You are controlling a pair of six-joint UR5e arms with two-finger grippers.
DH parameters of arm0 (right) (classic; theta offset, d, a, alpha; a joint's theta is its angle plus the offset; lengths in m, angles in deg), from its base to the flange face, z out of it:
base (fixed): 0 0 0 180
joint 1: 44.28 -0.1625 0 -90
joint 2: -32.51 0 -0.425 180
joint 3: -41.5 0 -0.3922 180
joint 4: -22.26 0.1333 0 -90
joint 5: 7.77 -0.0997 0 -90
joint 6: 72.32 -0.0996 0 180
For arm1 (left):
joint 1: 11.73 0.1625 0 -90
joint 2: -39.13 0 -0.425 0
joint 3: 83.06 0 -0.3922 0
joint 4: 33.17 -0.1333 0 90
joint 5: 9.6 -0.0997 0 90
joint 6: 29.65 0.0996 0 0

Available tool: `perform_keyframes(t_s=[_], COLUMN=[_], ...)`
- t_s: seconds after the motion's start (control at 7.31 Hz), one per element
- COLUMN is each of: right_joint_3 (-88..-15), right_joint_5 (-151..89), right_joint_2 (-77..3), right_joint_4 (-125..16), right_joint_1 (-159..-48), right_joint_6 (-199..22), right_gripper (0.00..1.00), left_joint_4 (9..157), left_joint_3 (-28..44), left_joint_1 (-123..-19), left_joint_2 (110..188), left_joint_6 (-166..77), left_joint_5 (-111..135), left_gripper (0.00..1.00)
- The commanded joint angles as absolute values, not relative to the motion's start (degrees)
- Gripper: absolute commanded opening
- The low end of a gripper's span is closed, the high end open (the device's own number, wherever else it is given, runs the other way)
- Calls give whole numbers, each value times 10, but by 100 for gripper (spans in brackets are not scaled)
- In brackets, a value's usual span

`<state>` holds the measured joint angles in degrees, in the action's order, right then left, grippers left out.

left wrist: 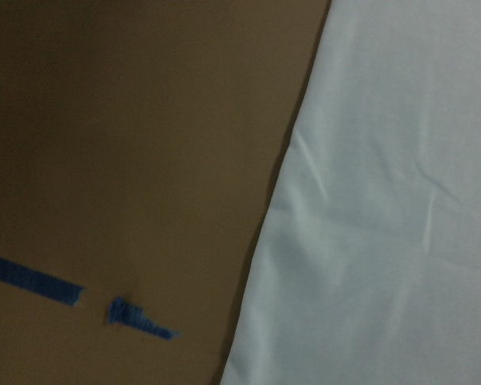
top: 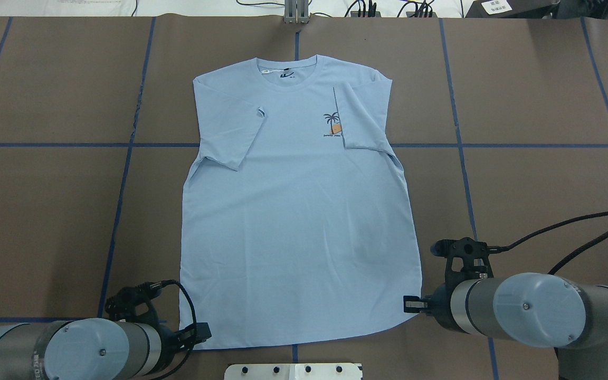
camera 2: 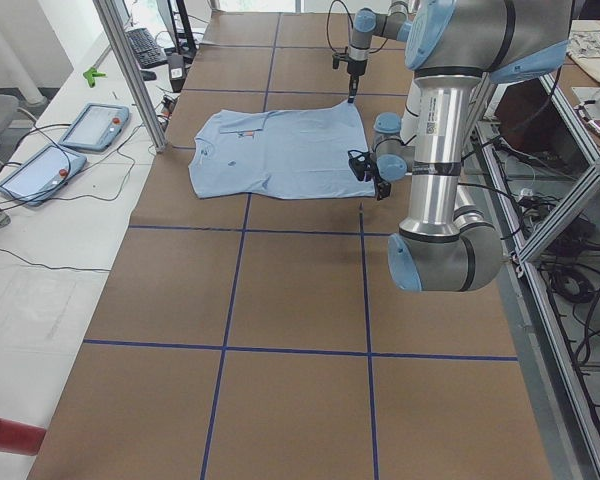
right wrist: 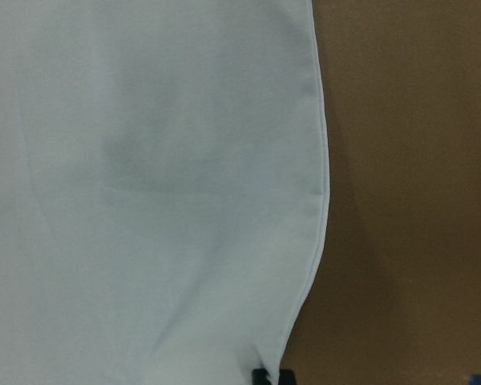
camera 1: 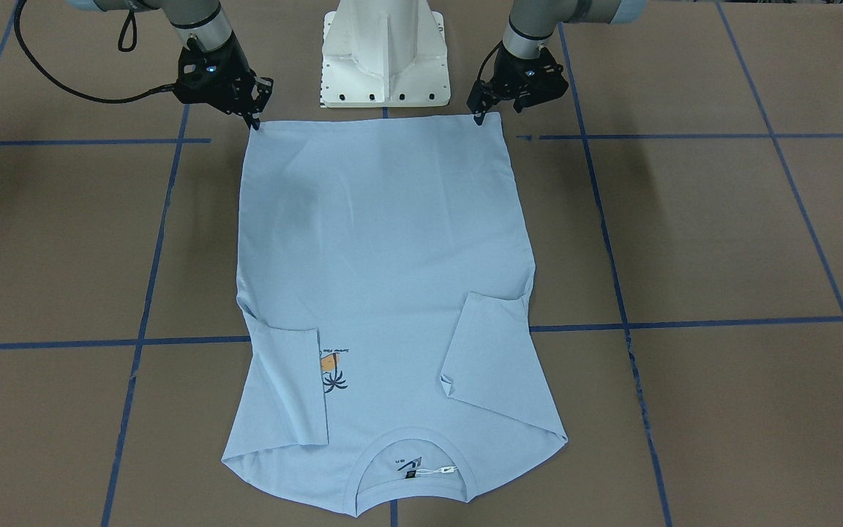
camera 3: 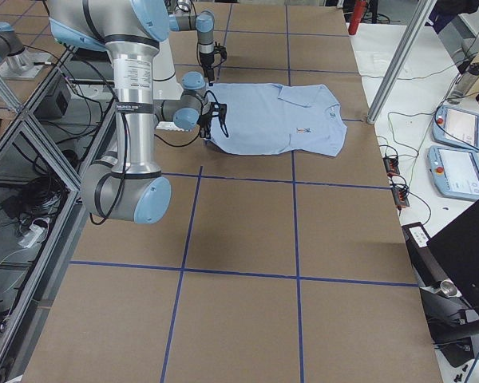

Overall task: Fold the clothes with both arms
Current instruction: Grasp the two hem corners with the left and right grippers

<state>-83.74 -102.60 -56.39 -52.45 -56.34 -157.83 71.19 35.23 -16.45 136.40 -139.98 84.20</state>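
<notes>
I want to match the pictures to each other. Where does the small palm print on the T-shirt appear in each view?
Front-facing: palm print lower left of centre, partly under a folded-in sleeve.
Overhead: upper right of centre.
Exterior left: too small to tell.
Exterior right: small mark, upper middle, slightly right.
Both wrist views: not in it.
Shared landmark: the collar, close to the print.

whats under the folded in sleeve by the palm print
The folded sleeve lies on the T-shirt chest, overlapping the palm print's edge. Whatever print continues beneath it is hidden.
</notes>
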Motion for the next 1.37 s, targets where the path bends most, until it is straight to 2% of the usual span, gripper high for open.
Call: perform_keyframes(t_s=[0.0, 0.41, 0.68, 0.96, 1.23], right_joint_3=[-837, -837, -837, -837, -837], right_joint_5=[-1031, -1044, -1044, -1048, -1050], right_joint_2=[-563, -563, -563, -565, -567], right_joint_4=[-524, -525, -524, -524, -524], right_joint_1=[-568, -579, -582, -586, -587], right_joint_6=[-1578, -1578, -1578, -1578, -1578], right_gripper=[0, 0, 0, 0, 0], left_joint_4=[696, 682, 682, 682, 682], left_joint_3=[350, 336, 337, 340, 342], left_joint_1=[-159, -160, -164, -168, -168], left_joint_2=[1368, 1370, 1371, 1371, 1372], left_joint_6=[-1402, -1400, -1400, -1400, -1400], left_joint_5=[843, 843, 843, 843, 843], left_gripper=[96, 95, 88, 74, 53])
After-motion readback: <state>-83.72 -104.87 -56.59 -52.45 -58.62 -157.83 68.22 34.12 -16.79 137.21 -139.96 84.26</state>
